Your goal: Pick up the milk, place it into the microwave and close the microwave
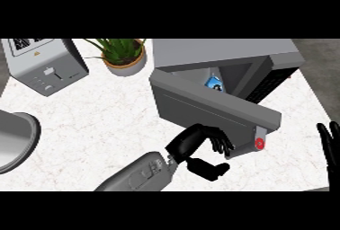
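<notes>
Bowl: you see a grey metal bowl (12, 141) at the far left edge of the bench (100, 121), partly cut off by the frame.
Toaster: a grey toaster (43, 63) stands at the upper left corner of the bench, well apart from the bowl.
Plant: a potted plant (123, 56) sits just right of the toaster, near the back edge, beside the microwave.
Left hand: your left hand (199, 146) is in the lower middle, its grey forearm coming up from the bottom edge. Its fingers are curled and rest against the outer face of the microwave door near its lower edge; nothing is held in it.
Microwave: the microwave (225, 51) fills the upper right. Its door (206, 105) stands partly ajar, swung out toward you, with a red button (260, 143) at its near right corner.
Milk: you can glimpse the milk (214, 83) as a small blue and white carton inside the microwave, seen through the gap above the door.
Right hand: your right hand (328, 148) rests at the far right edge, fingers straight and pointing up, apart from everything.
</notes>
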